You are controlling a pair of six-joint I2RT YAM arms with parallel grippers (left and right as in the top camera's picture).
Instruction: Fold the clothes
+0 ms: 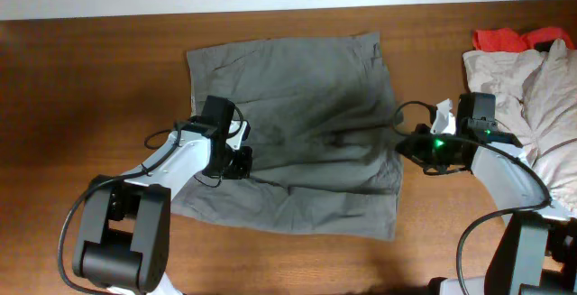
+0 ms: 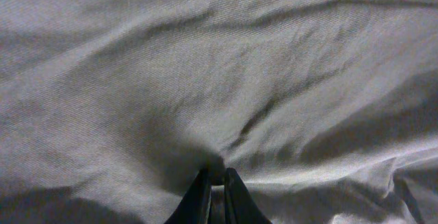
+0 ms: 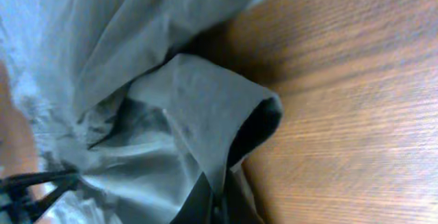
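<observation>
Jaws of my left gripper [image 1: 238, 161] are pinched shut well in from the left edge of the shorts [image 1: 302, 133], which lie spread on the table [image 1: 90, 87] to its right. My right gripper [image 1: 405, 145] is clamped on their right edge, a fold looping just ahead.

Left of shorts [image 1: 297, 106]: bare table [image 1: 90, 87], open passage.
Right of shorts: narrow strip, then beige garment [image 1: 527, 96] and red cloth [image 1: 500, 39] block.
Above shorts: thin wood strip.
Shorts' side edges: only right gripper [image 1: 401, 143] clamped there.
</observation>
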